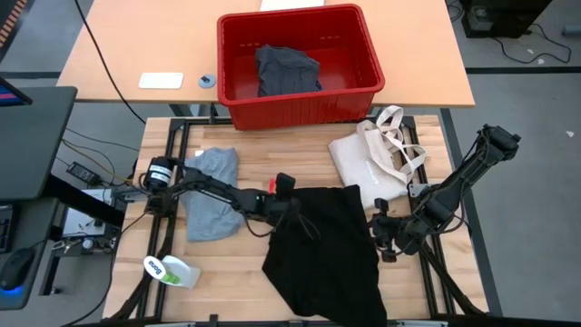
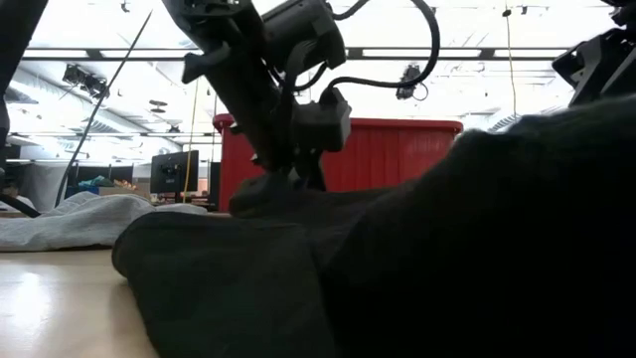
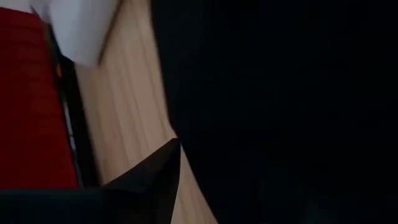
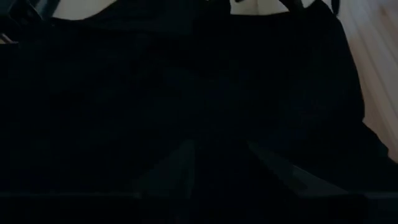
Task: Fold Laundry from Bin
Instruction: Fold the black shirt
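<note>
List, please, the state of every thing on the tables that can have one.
black garment: spread on the table, both grippers at its edges.
grey T-shirt: crumpled, lying under the left arm.
red bin: upright, one dark garment inside.
tote bag: lying flat, handles loose.
left gripper: at the garment's top left edge.
right gripper: at its right edge.

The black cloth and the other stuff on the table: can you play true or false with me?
1. The black garment lies on the wooden table. True.
2. The red bin is empty. False: a dark grey cloth lies inside.
3. The cream tote bag sits between the bin and the black garment. True.
4. The light grey T-shirt is on the right arm's side. False: it lies on the left arm's side.
</note>
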{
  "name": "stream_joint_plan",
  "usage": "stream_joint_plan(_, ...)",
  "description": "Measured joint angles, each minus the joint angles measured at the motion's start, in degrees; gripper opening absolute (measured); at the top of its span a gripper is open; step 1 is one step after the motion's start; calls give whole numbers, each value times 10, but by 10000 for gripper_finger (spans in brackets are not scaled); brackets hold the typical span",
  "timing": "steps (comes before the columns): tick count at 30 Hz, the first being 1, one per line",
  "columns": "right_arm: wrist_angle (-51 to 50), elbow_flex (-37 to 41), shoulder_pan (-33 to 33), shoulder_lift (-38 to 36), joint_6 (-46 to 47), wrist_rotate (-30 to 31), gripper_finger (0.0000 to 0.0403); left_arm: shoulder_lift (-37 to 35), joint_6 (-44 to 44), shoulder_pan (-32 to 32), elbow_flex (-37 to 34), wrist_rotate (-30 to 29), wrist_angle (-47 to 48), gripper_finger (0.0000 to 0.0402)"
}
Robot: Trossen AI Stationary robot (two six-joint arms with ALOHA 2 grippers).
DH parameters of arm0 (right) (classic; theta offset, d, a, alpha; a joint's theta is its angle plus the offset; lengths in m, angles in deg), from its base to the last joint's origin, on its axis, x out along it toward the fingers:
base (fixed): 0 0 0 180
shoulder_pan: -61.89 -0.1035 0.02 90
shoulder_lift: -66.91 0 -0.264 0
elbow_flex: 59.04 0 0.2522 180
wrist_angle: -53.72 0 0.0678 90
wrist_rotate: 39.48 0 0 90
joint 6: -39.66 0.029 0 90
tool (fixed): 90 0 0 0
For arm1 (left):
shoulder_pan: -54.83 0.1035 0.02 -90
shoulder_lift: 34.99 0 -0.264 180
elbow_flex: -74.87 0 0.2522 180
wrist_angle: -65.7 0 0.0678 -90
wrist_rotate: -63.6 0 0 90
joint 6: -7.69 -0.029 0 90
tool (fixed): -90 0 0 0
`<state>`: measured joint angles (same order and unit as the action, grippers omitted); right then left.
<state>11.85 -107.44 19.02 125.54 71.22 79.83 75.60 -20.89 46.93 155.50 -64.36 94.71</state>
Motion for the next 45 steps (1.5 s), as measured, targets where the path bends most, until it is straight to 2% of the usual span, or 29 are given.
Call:
stream_joint_plan(6, 21, 0, 0, 0, -23, 0, 145, 0, 8, 29, 0, 30, -11, 190)
stream_joint_plan(8, 31, 0, 0, 0, -33, 0, 145, 0, 21, 38, 0, 31, -9, 178)
stream_joint_plan(11, 42, 0, 0, 0, -46, 0, 145, 0, 39, 47, 0, 48, -1, 128)
stream_joint_plan(14, 44, 0, 0, 0, -48, 0, 145, -1, 70, 47, 5, 95, -11, 36)
stream_joint_plan(16, 44, 0, 0, -1, -48, 0, 145, -11, 86, 42, 12, 120, 3, 14)
stream_joint_plan(19, 41, -1, 0, -13, -45, 1, 145, -57, 99, 25, 17, 122, 17, 6)
stream_joint_plan(23, 40, -10, 0, -38, -46, 38, 144, -151, 125, -5, 18, 126, 27, 4)
stream_joint_plan(28, 36, -11, 15, -50, -84, 55, 145, -247, 231, -9, 19, 183, 44, 4)
stream_joint_plan(30, 37, -11, 31, -46, -95, 48, 146, -251, 269, -7, 19, 185, 73, 3)
stream_joint_plan(38, 51, -11, 138, 4, -132, -71, 154, -193, 341, -1, -10, 187, 158, 7)
stream_joint_plan(43, 50, -10, 184, 21, -176, -84, 155, -189, 369, -1, -60, 126, 169, 8)
stream_joint_plan(45, 56, -10, 204, 21, -192, -84, 154, -199, 391, -1, -72, 90, 213, 8)
